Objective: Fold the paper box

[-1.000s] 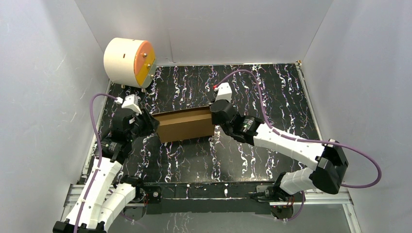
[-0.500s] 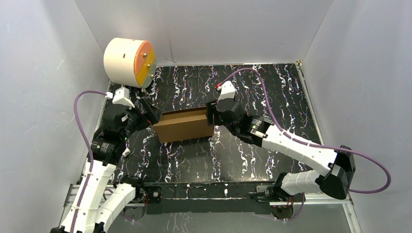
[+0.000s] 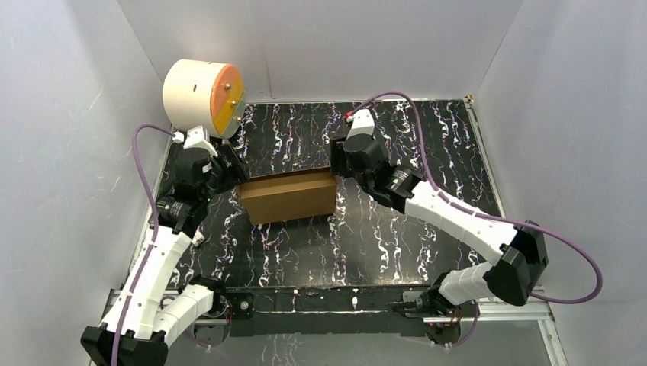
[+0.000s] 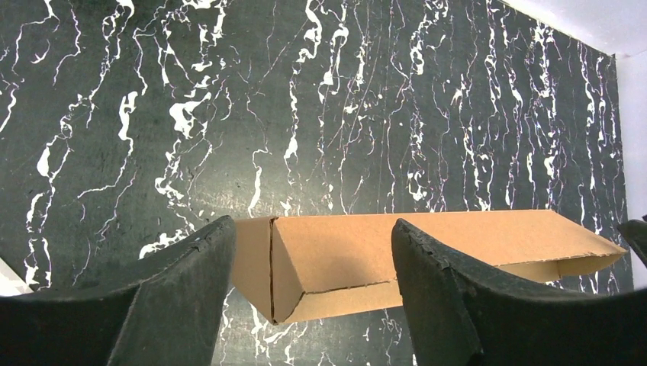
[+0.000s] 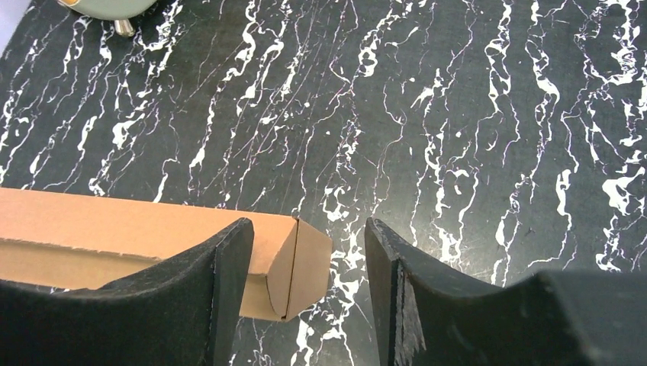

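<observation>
1. Top external view: the paper box (image 3: 290, 197) lies on the worktop (image 3: 305, 252). It is about halfway between the near and far edges, a bit closer to the left edge than the right one.
2. Its long side runs from left to right, so one short end faces each arm.
3. The left gripper (image 4: 311, 244) hangs over the left end with its fingers (image 4: 183, 282) spread wide, holding nothing. The box end shows below and between them, not touched.
4. The right gripper (image 5: 305, 236) hangs over the right end, also spread wide and empty. The box's corner peeks out between its fingers.
5. Both arms look about as near as each other, so I think either could come straight down onto its own end.
6. A second ago both grippers sat lower, tight against the box ends. Now both have lifted and slid toward the far edge. The left one is close to the cream cylinder (image 3: 202, 95) in the far left corner. The box has hardly moved.
</observation>
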### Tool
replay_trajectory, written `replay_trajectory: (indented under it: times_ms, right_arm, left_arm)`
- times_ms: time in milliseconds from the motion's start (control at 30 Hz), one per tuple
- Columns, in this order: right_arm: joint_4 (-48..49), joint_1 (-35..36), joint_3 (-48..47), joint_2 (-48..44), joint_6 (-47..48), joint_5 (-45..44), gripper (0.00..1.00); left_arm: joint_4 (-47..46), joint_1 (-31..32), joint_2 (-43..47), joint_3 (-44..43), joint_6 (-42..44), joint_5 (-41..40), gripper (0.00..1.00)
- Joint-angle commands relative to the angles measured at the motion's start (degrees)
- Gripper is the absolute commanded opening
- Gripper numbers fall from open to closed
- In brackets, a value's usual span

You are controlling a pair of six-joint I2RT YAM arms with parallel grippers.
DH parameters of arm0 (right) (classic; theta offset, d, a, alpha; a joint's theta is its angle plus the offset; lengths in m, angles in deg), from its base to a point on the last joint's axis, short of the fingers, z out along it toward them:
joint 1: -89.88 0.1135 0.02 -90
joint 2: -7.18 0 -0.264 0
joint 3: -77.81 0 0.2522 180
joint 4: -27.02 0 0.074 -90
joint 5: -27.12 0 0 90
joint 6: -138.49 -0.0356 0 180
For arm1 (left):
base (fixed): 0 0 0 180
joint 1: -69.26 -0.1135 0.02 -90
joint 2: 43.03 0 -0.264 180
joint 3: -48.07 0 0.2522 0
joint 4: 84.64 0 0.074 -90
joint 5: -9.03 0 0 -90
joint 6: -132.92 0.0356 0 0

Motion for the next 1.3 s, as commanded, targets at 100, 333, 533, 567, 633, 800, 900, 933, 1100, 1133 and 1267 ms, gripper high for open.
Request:
replay_trajectory:
  times_ms: [100,333,533,567,633,800,900,933,1100,1133,1267]
  right_arm:
    - [3.0,-1.0,-0.8,1.8,0.1,3.4,0.61]
    - [3.4,-1.0,6.2,-0.3,-2.2,7.2,0.6]
    - [5.0,-1.3,10.7,-1.0,-2.9,9.0,0.6]
    - [5.4,-1.4,11.4,-1.0,-3.1,9.7,0.6]
    - [6.4,-1.9,13.2,-1.3,-3.6,11.2,0.6]
    - [9.2,-4.2,16.9,-1.8,-5.1,16.9,0.6]
    - [10.8,-6.0,19.4,-2.4,-6.2,20.8,0.6]
    - [11.7,-6.7,20.4,-2.7,-6.6,22.3,0.6]
    - [17.0,-10.4,25.5,-4.0,-7.9,30.8,0.59]
    - [17.5,-10.8,26.5,-4.2,-7.8,32.2,0.59]
    - [19.3,-13.1,29.1,-4.6,-6.2,35.9,0.59]
  left_arm:
    - [-2.2,0.2,0.1,2.4,0.6,0.8,0.68]
    - [-1.6,0.2,3.4,8.5,-2.7,2.7,0.58]
    - [-1.0,0.2,5.8,11.8,-4.7,2.8,0.54]
    - [-0.9,0.2,6.2,12.4,-5.2,2.9,0.54]
    - [-0.7,0.2,7.1,13.7,-6.2,2.9,0.54]
    - [-0.4,0.2,8.8,17.3,-8.5,2.2,0.56]
    - [-0.9,0.2,9.8,19.7,-10.2,2.8,0.56]
    - [-1.3,0.2,10.1,20.4,-10.8,3.4,0.56]
    - [-5.5,0.2,10.6,24.6,-15.2,10.3,0.55]
    - [-6.9,0.2,10.6,25.5,-16.0,12.1,0.54]
    - [-15.6,0.2,8.6,28.2,-18.0,19.0,0.5]
